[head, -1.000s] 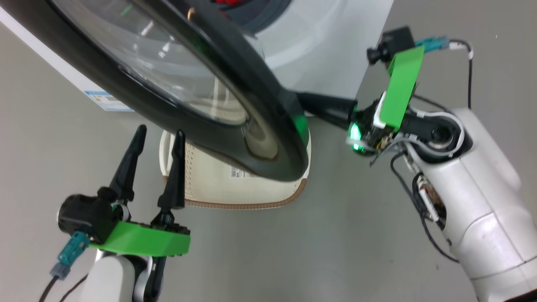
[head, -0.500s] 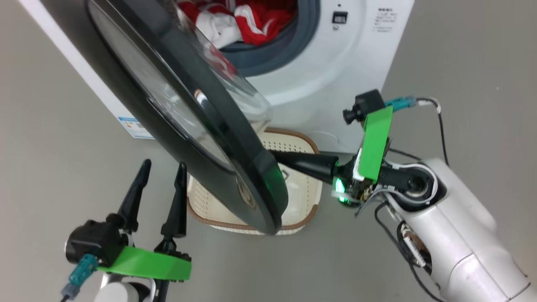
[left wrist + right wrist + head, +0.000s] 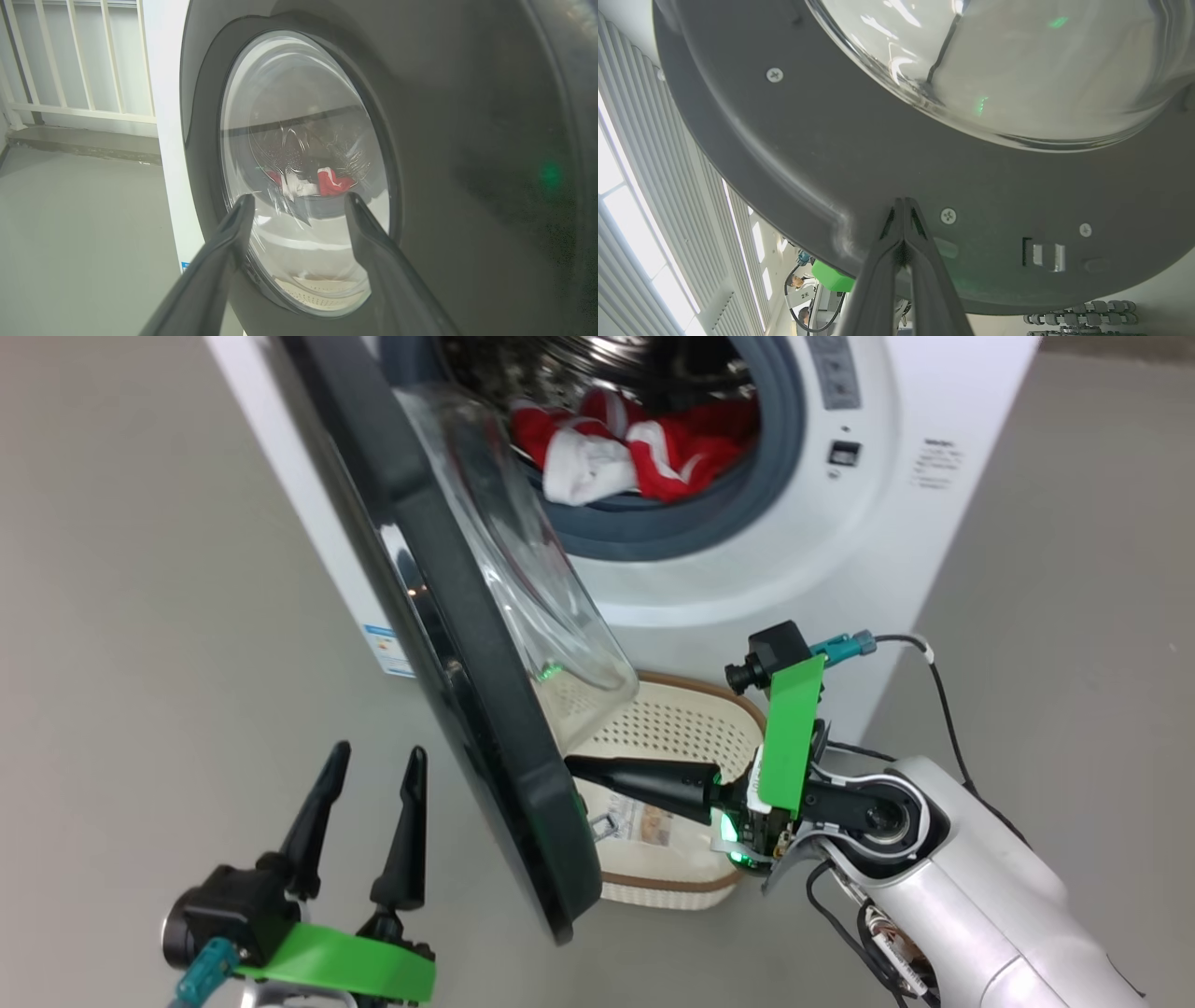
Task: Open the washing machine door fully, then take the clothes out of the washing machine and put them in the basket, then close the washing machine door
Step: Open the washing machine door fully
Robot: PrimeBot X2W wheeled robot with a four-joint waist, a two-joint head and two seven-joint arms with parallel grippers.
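In the head view the washing machine door (image 3: 467, 644) stands about half open, edge-on to me, running from eleven o'clock down to six. The washing machine (image 3: 840, 569) sits behind it toward one o'clock, with the clothes (image 3: 644, 448) lying in the drum mouth at twelve. The basket (image 3: 691, 719) is on the floor just below the opening, near the picture's centre. My right end effector (image 3: 574, 766) is clenched on nothing and reaches in from four o'clock, its tips against the door's inner face low down. My left end effector (image 3: 378, 753) is spread wide and empty at seven o'clock, on the door's outer side and apart from it. The left wrist view faces the outer black rim and the glass, with the red clothes showing through it. The right wrist view shows my closed tips touching the flat grey inner ring just below the glass bowl, beside a screw at three o'clock. To open the door fully, I judge I should press on that flat ring, not the curved glass where the tips could slide. The push should follow the hinge's arc toward nine o'clock. I should draw my left arm out of the door's sweep first.
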